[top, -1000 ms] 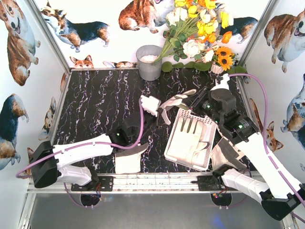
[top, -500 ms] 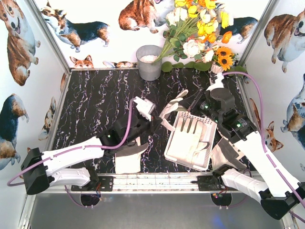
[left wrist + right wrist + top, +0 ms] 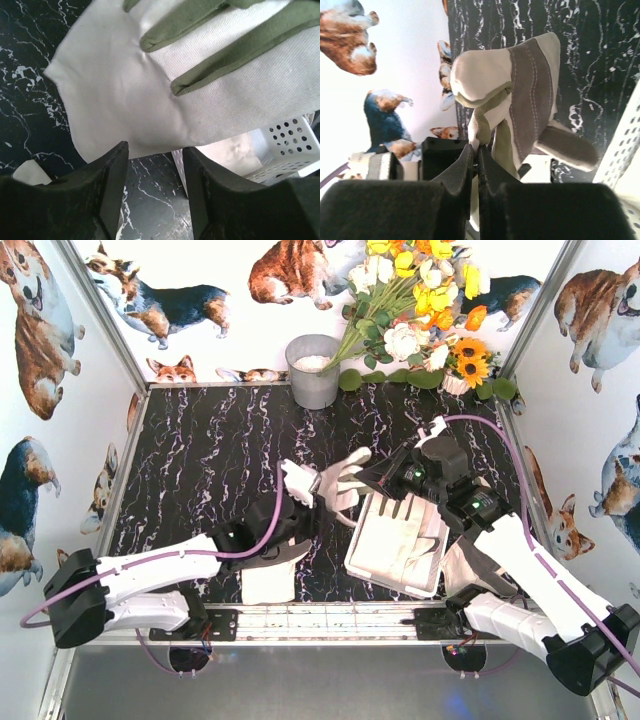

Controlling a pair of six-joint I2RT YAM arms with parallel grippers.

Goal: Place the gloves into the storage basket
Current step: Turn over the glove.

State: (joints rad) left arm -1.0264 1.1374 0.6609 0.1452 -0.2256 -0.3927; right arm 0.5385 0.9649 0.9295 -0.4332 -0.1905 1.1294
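My right gripper (image 3: 375,478) is shut on a finger of a cream glove (image 3: 345,472) with grey-brown palm patches and holds it in the air just left of the white perforated basket (image 3: 358,530). In the right wrist view the glove (image 3: 520,90) hangs from the shut gripper (image 3: 476,147). My left gripper (image 3: 318,502) is open, just left of that glove. In the left wrist view the open gripper (image 3: 155,150) sits just short of the glove (image 3: 150,90), with the basket (image 3: 290,140) behind. White gloves (image 3: 400,535) lie in the basket.
One more glove (image 3: 270,580) lies by the front edge under the left arm, and another (image 3: 475,562) lies right of the basket under the right arm. A grey metal bucket (image 3: 313,370) and a flower bunch (image 3: 420,310) stand at the back wall.
My right gripper has carried the glove left and nearer, away from the back of the basket. My left gripper has pulled back a little and now sits just left of the glove.
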